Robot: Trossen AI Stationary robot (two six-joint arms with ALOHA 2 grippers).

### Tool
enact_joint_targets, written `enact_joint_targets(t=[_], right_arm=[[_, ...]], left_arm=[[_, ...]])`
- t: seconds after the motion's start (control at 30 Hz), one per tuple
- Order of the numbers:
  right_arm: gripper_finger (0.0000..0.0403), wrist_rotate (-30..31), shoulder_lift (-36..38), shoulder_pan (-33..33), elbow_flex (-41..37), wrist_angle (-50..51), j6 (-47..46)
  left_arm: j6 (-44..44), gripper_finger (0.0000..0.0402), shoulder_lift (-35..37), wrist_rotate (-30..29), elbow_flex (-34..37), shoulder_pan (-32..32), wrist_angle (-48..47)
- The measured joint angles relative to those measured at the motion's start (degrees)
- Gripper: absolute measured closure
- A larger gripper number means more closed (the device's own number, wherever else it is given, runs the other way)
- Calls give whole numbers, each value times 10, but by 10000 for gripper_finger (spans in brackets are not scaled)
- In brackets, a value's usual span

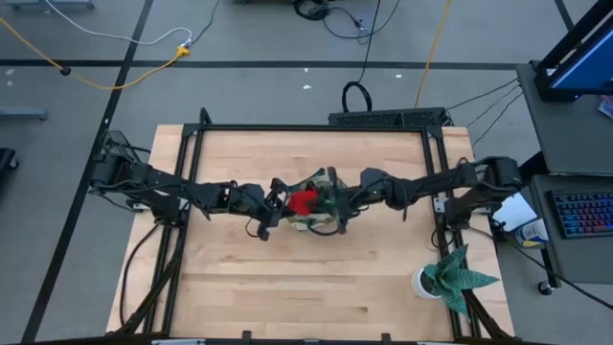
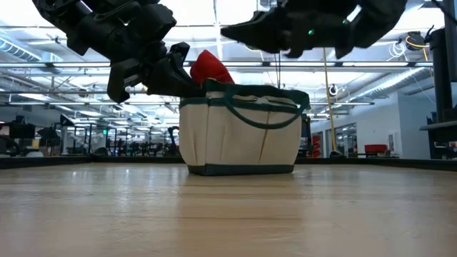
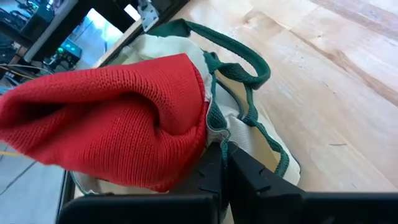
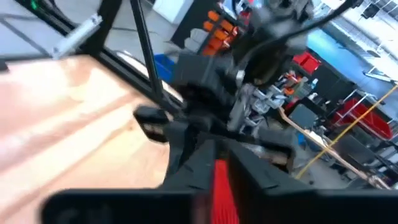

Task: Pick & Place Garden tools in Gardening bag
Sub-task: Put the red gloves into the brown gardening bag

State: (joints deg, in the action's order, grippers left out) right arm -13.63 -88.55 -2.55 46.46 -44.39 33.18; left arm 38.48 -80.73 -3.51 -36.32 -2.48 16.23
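The gardening bag (image 1: 321,213) stands upright near the middle of the desk (image 1: 306,297), a little toward the far edge. It is cream fabric with green trim and dark green loop handles. No brand, label or writing can be read on it or on anything else in view.

The red glove (image 3: 118,118) sits at the bag's open top, bulging above the rim on the left arm's side. In the low view it rises just over the cream wall, beside the green binding.

The left end effector (image 3: 224,168) reaches in from the desk's left edge and is at the bag's rim, right against the glove. Its dark fingers (image 3: 249,171) are pressed together, clenched; the knit fabric lies just above and beside them, but whether any of it is pinched between them cannot be told.

The right end effector (image 4: 221,168) comes from the desk's right edge and hovers above the bag's other side. A strip of red shows between its fingers, which are nearly shut, yet whether they are still closing cannot be told.

A spiky green potted plant (image 1: 450,273) stands near the desk's right front corner, well apart from the bag.
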Motion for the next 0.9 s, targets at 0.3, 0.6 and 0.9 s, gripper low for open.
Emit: enact_joint_targets(t=[0.3, 0.6, 0.9], right_arm=[[398, 3, -66, -12, 18, -59, -10], [401, 43, -101, -31, 71, 89, -10], [402, 44, -92, -37, 73, 172, -10]], left_arm=[[3, 395, 0, 3, 0, 0, 9], [20, 396, 0, 3, 1, 0, 31], [19, 396, 3, -21, 1, 1, 15]])
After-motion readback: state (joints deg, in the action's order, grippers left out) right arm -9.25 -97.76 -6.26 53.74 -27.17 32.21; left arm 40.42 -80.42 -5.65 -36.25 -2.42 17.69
